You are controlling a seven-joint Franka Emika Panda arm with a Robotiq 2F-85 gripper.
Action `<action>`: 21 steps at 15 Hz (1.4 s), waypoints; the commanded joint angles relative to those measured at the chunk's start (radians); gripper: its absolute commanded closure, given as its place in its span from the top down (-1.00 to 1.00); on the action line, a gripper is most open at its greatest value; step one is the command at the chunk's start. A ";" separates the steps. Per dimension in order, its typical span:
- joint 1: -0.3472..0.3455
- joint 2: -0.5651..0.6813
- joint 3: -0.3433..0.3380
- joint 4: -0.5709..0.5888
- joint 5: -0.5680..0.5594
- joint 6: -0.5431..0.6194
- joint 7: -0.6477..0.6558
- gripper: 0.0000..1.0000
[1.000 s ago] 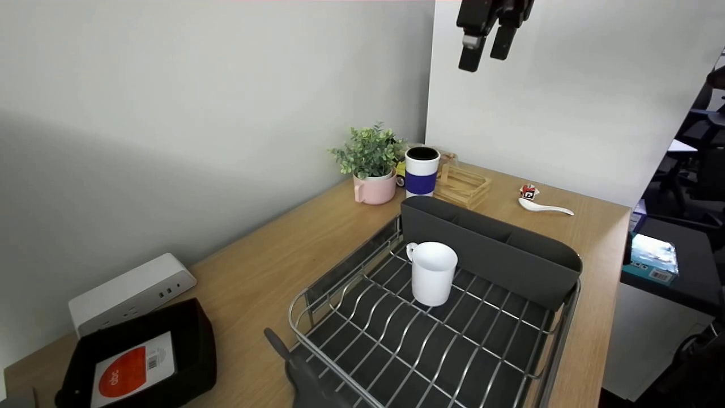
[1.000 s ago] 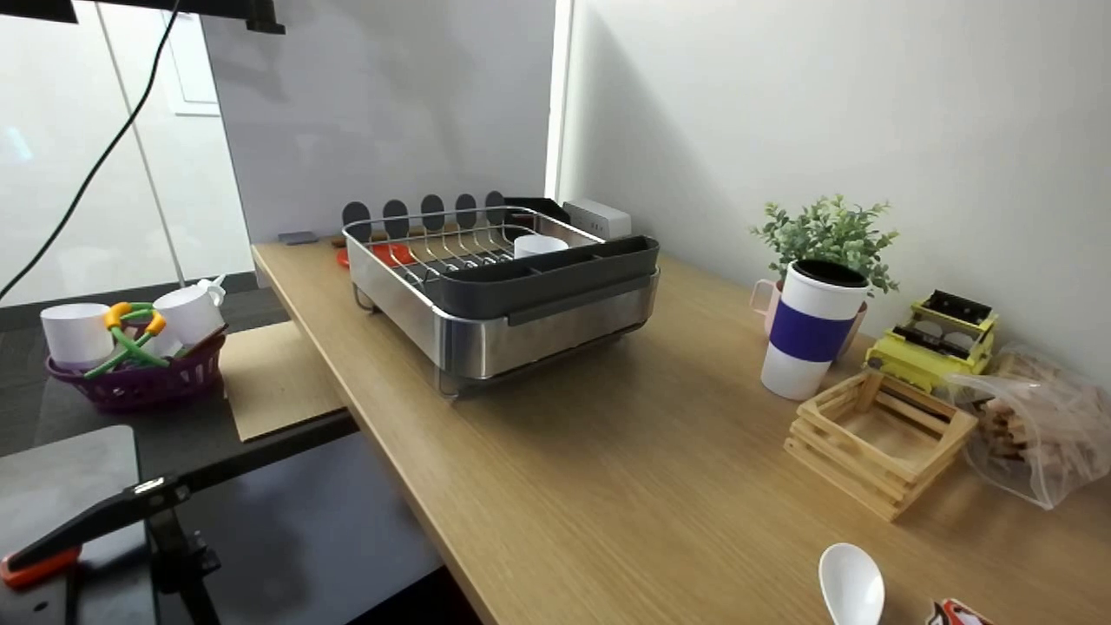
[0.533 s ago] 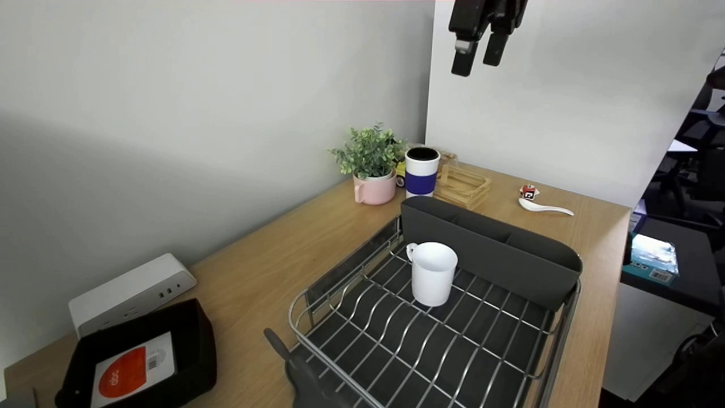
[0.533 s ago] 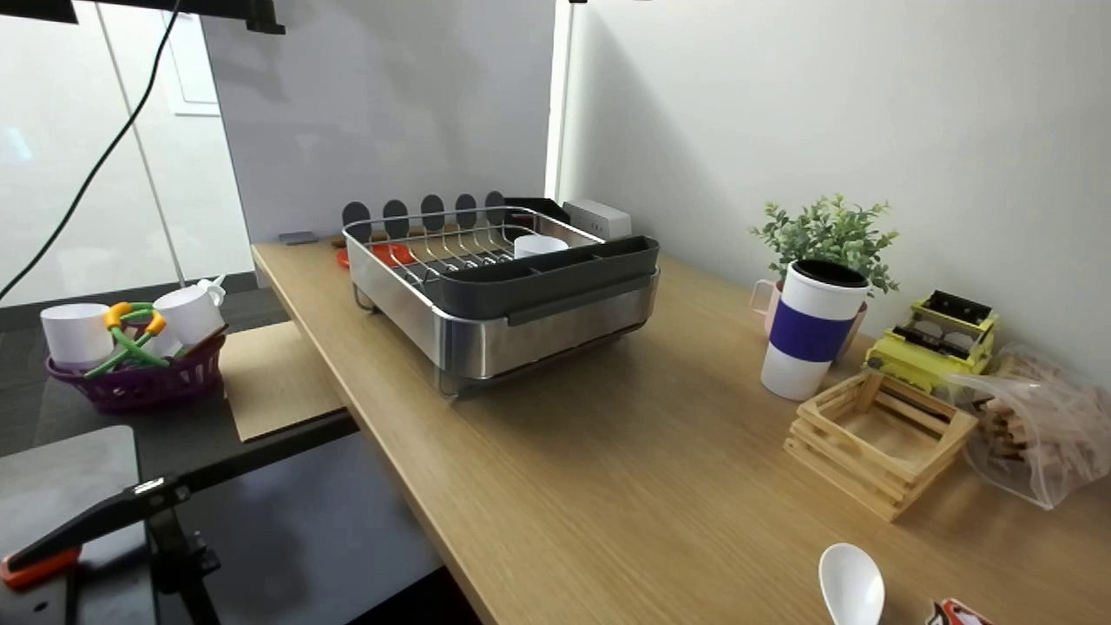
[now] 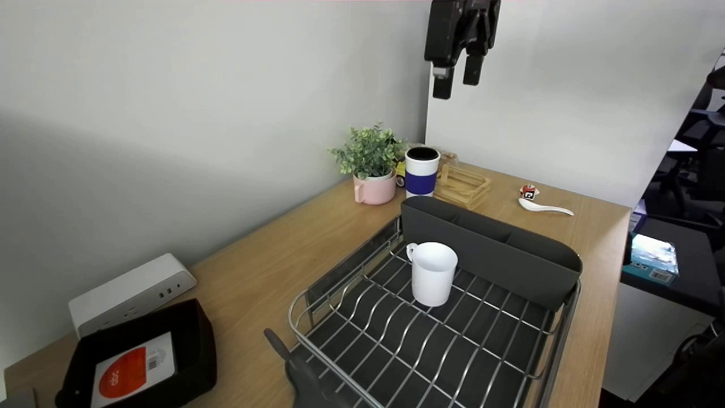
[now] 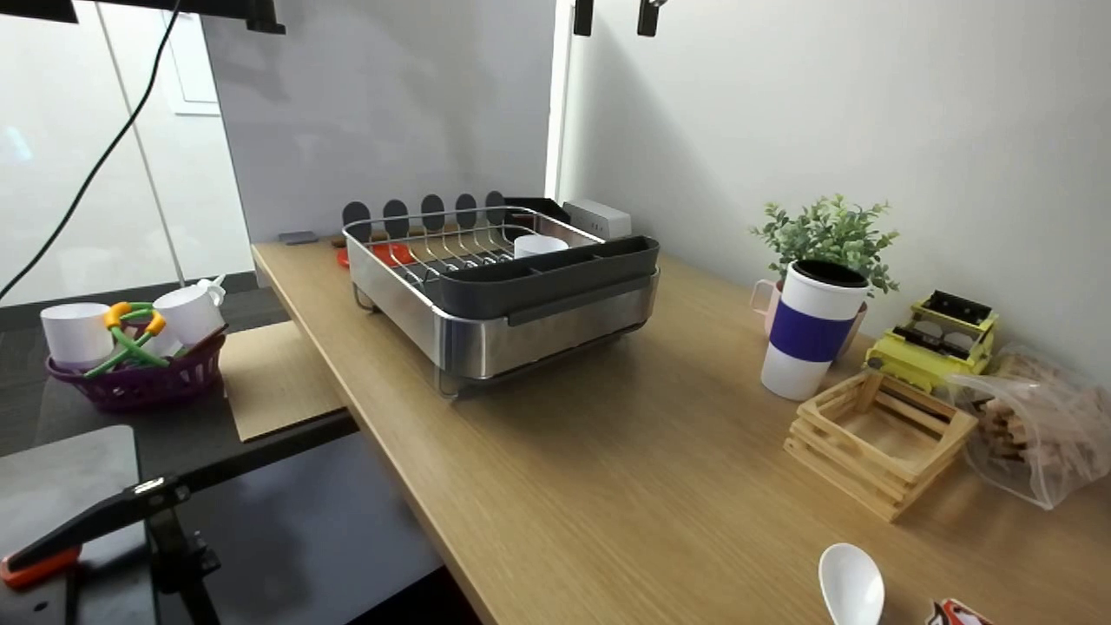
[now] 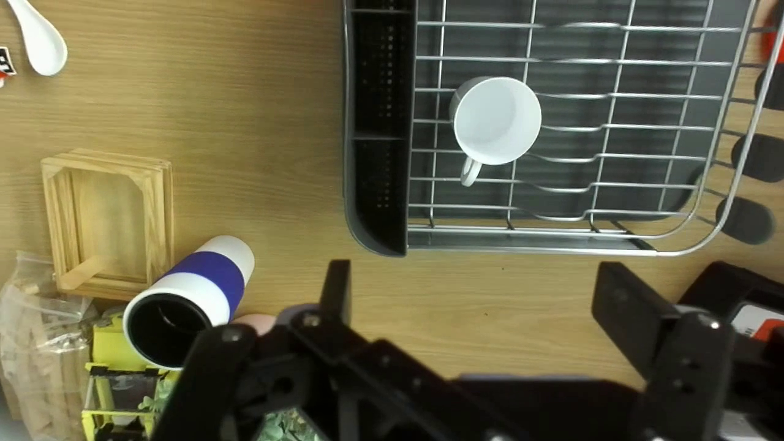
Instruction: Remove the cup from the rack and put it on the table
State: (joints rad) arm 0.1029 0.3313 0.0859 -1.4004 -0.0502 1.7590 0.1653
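Note:
The white cup (image 5: 433,277) stands upright in the dish rack (image 5: 453,362), close to its dark grey utensil holder. In the wrist view the cup (image 7: 497,122) shows from above, its handle toward the gripper side. In an exterior view only the cup's rim (image 6: 540,245) shows above the holder on the rack (image 6: 555,347). My gripper (image 5: 457,83) is open and empty, high above the wooden table (image 5: 272,272). It also shows at the top edge of an exterior view (image 6: 615,22). In the wrist view the spread fingers (image 7: 474,288) are over table beside the rack's long side, apart from the cup.
A white tumbler with a blue band (image 6: 803,338), a potted plant (image 6: 825,234), a wooden crate (image 6: 881,443) and a yellow toy (image 6: 933,343) stand along the wall. A white spoon (image 6: 851,582) lies near the table's end. A black tray (image 5: 195,345) and white power box (image 5: 133,292) sit beside the rack.
My gripper has moved down and to the left in an exterior view, and its fingertips have come into the top of an exterior view. It stays open. The cup and rack have not moved.

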 commanded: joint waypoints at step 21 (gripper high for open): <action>0.064 0.320 0.001 0.327 0.038 -0.209 -0.037 1.00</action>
State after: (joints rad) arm 0.1620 0.6212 0.0875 -1.1223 -0.0316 1.5976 0.1511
